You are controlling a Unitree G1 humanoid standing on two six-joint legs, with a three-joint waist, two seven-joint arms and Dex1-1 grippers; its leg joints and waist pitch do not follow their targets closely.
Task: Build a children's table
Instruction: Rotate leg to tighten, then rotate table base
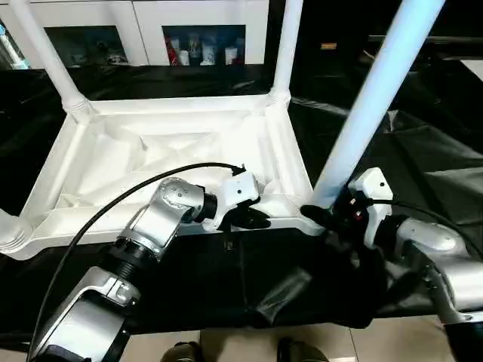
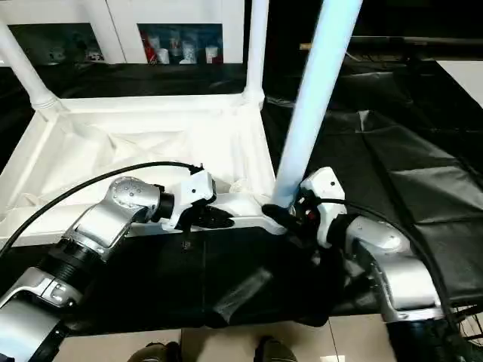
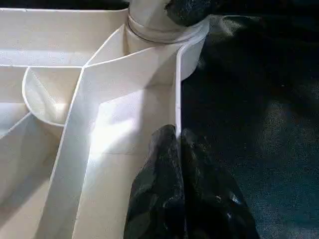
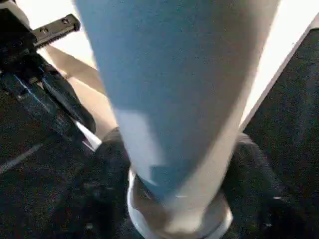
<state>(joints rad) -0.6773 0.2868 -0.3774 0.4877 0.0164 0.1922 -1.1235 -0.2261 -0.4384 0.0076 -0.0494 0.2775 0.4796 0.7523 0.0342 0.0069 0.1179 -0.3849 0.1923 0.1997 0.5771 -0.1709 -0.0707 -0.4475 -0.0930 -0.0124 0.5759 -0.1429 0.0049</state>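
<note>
top: the white top (image 1: 113, 162) lies upside down on a black cloth (image 1: 423, 151), ribbed underside up, long sides running left to right, its near edge just in front of both arms.
ribs: diagonal ribs cross the inside of the top; in the left wrist view they meet a round cup (image 3: 42, 97) and run to the near right socket (image 3: 159, 37).
far legs: a leg (image 1: 41, 53) stands in the far left corner, leaning out to the left; another leg (image 1: 287, 45) stands upright in the far right corner.
near left leg: the foot of a third leg (image 1: 11, 230) sits at the near left corner, at the picture's edge.
near right leg: the fourth leg (image 1: 377, 90) rises from the near right corner, tilted to the right and away; its base sits in the socket.
left gripper: the left gripper (image 1: 253, 219) rests on the near rim of the top, right of its middle; fingers (image 3: 164, 184) pressed together on the rim's thin wall, which is held between them.
right gripper: the right gripper (image 1: 324, 215) is at the base of the near right leg; its dark fingers (image 4: 60, 97) stand apart on either side of the leg's foot, touching or nearly so; whether they clamp it I cannot tell.
cabinet: a white cabinet (image 1: 139, 23) with small items on its shelves stands beyond the table.
floor: pale floor (image 1: 226, 343) shows at the near edge.
</note>
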